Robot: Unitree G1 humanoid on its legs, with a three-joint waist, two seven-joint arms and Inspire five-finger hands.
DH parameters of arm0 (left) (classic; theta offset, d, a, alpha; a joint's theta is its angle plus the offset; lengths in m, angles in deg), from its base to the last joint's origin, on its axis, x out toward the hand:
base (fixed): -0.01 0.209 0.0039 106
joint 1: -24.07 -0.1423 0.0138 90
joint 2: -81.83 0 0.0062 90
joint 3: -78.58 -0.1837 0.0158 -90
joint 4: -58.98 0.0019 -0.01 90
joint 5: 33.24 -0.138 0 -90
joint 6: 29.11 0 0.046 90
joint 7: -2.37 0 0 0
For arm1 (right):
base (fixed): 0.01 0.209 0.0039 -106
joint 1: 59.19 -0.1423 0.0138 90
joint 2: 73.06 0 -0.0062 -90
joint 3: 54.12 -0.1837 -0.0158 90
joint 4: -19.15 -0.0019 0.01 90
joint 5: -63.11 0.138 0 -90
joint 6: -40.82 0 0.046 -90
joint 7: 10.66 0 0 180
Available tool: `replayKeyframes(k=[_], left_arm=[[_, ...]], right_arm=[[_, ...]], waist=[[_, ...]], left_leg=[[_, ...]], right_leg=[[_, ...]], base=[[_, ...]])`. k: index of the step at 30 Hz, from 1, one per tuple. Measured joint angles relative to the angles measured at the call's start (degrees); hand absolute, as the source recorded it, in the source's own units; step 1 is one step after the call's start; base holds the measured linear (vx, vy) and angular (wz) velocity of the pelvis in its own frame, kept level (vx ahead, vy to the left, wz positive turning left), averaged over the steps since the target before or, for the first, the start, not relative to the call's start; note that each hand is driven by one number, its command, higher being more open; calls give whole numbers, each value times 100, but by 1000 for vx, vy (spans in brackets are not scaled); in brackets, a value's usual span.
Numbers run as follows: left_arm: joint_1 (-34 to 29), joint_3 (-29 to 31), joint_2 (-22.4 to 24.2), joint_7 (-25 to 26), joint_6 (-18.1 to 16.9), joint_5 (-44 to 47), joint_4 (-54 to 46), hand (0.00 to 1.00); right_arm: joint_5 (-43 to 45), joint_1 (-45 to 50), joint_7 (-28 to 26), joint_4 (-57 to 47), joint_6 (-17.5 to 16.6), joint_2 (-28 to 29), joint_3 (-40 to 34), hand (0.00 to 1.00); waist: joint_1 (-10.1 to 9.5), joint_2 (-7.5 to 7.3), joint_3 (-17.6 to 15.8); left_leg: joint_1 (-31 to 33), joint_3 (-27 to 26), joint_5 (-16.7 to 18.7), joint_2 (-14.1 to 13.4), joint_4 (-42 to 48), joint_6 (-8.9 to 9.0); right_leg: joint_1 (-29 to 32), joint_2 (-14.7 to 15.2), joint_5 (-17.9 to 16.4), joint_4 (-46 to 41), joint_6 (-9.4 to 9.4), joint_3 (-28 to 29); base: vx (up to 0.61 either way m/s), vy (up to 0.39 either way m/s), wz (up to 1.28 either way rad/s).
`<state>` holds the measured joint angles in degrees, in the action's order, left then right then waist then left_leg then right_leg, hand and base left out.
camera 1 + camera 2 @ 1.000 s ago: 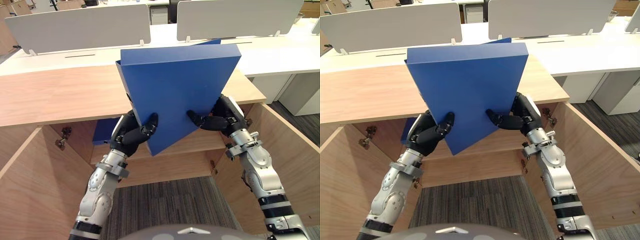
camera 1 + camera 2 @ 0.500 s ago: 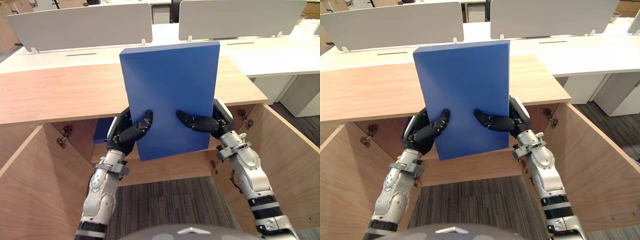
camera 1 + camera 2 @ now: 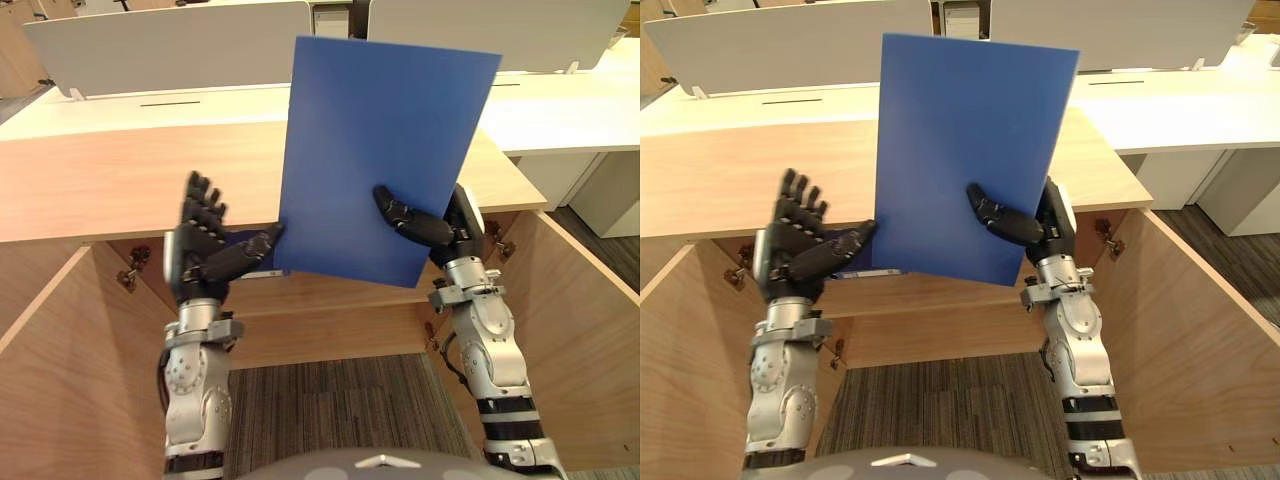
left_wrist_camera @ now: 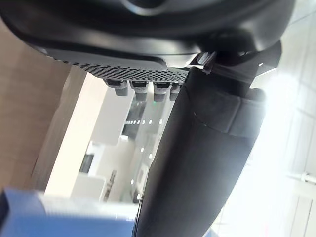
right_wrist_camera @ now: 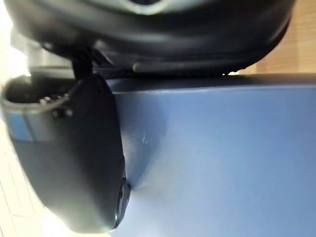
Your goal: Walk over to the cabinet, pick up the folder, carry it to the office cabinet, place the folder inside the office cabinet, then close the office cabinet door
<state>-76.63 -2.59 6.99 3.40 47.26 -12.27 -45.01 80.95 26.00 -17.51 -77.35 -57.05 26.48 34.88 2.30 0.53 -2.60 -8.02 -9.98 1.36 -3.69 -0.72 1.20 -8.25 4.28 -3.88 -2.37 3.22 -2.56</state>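
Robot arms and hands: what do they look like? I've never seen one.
The left arm and right arm are silver-grey metal segments with rounded joints, black bands and ribbed wrist collars. The left robot hand and right robot hand are dark, with slim segmented fingers and pale side panels.

no words, numbers, labels or signs can be read anywhere; the blue folder (image 3: 385,150) shows a plain, unmarked face; the wooden cabinet (image 3: 120,180) and the white desk screens (image 3: 160,45) behind it carry nothing legible
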Motion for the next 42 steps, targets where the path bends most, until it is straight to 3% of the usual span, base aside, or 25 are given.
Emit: replayKeyframes(k=[4,10,21,29,34,42], left_arm=[[-312,539,219,424,-50,-159,2,100],[-708,877,388,755,-41,-614,399,100],[-992,1051,439,859,550,-1556,3214,100],[-1027,925,248,847,718,-2187,5247,100],[-1003,489,-169,842,751,-2476,5996,100],[-550,273,-469,837,750,-2719,6783,100]], right_arm=[[-86,166,122,-224,-21,96,-120,0],[-533,366,232,-411,-29,181,-241,0],[-944,713,372,-561,-30,34,23,0],[-1381,808,257,-556,-38,-566,1196,0],[-1629,800,197,-278,-182,-965,1827,0],[-2035,566,-9,577,-189,-1645,2968,0]], waist=[[-37,-1,1],[-90,2,9],[-112,-28,35],[-181,-63,74],[-200,-74,82],[-211,-31,-12]], left_leg=[[0,83,-5,8,-2,7],[4,181,-119,13,-161,38],[26,224,-148,6,-234,52],[36,167,-142,-20,-218,60],[47,169,-146,-21,-214,66],[143,109,-158,-20,-220,77]], right_leg=[[-48,8,-5,26,4,-64],[-52,1,-14,91,13,-168],[-42,-16,-14,180,14,-210],[-6,-37,-13,185,12,-149],[12,-42,-12,169,12,-148],[162,-48,9,149,14,-75]], base=[[-11,-4,9],[-19,-16,10],[-4,-4,2],[-12,0,-3],[0,0,0],[-5,6,-4]])
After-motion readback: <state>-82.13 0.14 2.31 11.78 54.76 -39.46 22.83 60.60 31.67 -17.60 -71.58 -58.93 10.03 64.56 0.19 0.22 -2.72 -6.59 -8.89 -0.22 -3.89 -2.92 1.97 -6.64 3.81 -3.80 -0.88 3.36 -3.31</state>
